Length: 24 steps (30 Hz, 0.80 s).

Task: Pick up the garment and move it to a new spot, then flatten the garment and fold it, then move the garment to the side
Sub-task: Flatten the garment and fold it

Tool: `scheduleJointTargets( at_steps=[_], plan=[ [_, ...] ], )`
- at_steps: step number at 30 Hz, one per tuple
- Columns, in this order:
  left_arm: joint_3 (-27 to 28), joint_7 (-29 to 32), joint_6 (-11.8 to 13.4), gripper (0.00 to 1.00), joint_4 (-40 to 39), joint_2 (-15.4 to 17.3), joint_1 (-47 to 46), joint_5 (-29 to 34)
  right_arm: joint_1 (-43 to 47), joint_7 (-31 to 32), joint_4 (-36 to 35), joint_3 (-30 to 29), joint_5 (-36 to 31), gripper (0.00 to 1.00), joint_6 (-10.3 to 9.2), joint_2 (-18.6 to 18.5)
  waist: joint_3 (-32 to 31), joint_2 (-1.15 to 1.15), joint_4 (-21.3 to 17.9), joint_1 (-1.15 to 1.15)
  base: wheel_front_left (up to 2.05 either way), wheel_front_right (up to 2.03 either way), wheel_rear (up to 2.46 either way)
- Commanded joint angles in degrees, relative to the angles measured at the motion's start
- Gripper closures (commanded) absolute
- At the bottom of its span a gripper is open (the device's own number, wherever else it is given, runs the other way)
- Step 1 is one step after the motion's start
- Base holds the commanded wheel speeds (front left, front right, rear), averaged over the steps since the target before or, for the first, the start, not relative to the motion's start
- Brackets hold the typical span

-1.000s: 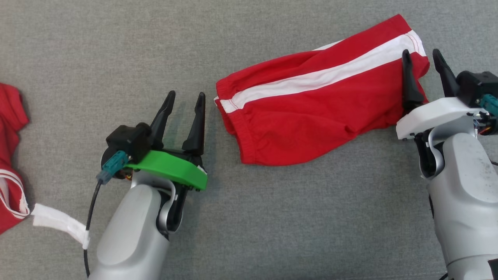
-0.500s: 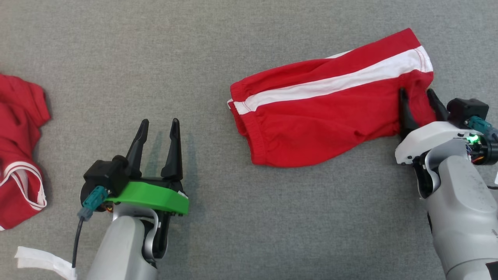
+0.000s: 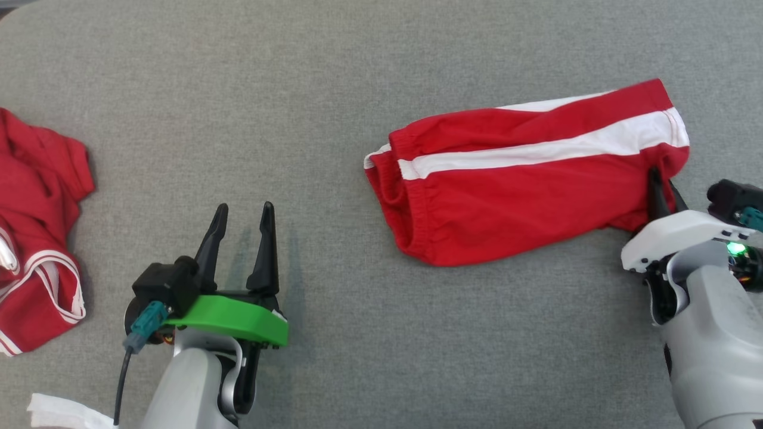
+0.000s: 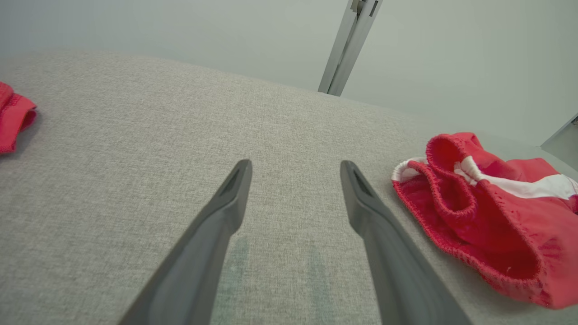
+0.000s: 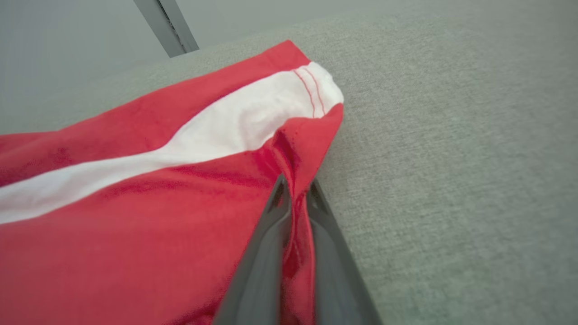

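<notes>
Garment: red shorts [image 3: 524, 196] with a white side stripe, lying on the grey fabric surface [image 3: 298, 89], in the right half of the head view.
Garment against right pincer: the right pincer [image 3: 663, 189] sits at the garment's near right corner, just under the leg hem. In the right wrist view a fold of red cloth is nipped between the two dark fingers [image 5: 266, 234].
Right pincer state: closed tight on the garment's hem corner.
Garment against left pincer: the left pincer [image 3: 245, 208] stands well apart from the elastic waistband end, on the garment's left, over bare surface.
Left pincer state: fingers spread wide, nothing between them.
Long axis: runs left to right across the head view, slightly tilted, the right end farther from the robot than the left.
Pointing: waistband opening faces left, towards the left pincer; leg hem faces right. The white stripe follows the long axis.
Lie: mostly flat, with the waistband bunched and gaping in the left wrist view.
Elsewhere: a second red garment [image 3: 36, 226] crumpled at the far left edge; a white strip [image 3: 53, 411] at the lower left corner.
</notes>
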Motion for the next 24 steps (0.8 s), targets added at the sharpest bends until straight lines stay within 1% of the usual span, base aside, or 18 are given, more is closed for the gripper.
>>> scheduleJointTargets(
  at_steps=[1,7,11,13,15,19,22,24],
  plan=[
    [0.03,-0.03,0.12,0.00,0.14,0.13,1.21,0.57,1.91,0.02,-1.28,-0.83,0.75,1.00,-0.12,-0.95,-2.01,0.00,-0.53,0.00,0.00,0.00,0.00],
    [-1.04,-0.03,0.22,0.00,0.82,0.13,4.34,-0.45,8.37,0.02,-6.35,-1.83,3.01,1.00,-0.12,-1.89,-6.61,0.00,-0.50,0.00,0.00,0.00,0.00],
    [-1.74,-0.03,0.39,0.00,0.83,0.13,6.62,-0.77,11.23,0.01,-10.93,0.52,4.13,1.00,-0.12,-2.12,-9.05,0.00,-0.37,0.00,0.00,0.00,0.00],
    [-2.04,-0.03,0.49,0.00,0.79,0.13,7.57,-1.00,11.43,0.01,-13.67,3.30,4.72,1.00,-0.11,-2.02,-9.78,0.00,-0.25,0.00,0.00,0.00,0.00],
    [-2.38,-0.03,0.48,0.00,0.95,0.13,8.19,-1.03,10.49,0.01,-16.47,6.96,5.73,1.00,-0.11,-1.59,-10.25,0.00,0.01,0.00,0.00,0.00,0.00],
    [-3.37,-0.03,0.59,0.00,1.38,0.14,8.58,-1.47,8.24,0.02,-20.64,17.71,7.98,1.00,-0.10,-0.50,-10.74,0.00,1.49,0.00,0.00,0.00,0.00],
    [-4.01,-0.03,0.99,0.00,1.30,0.16,8.39,-2.07,7.06,0.01,-20.34,26.09,9.32,1.00,-0.11,0.10,-10.76,0.00,3.18,0.00,0.00,0.00,0.00],
    [-4.51,-0.03,0.97,0.00,1.51,0.14,8.15,-2.07,6.17,0.04,-18.76,31.38,9.39,1.00,-0.11,0.46,-10.71,0.00,4.35,0.00,0.00,0.00,0.00]
  ],
)
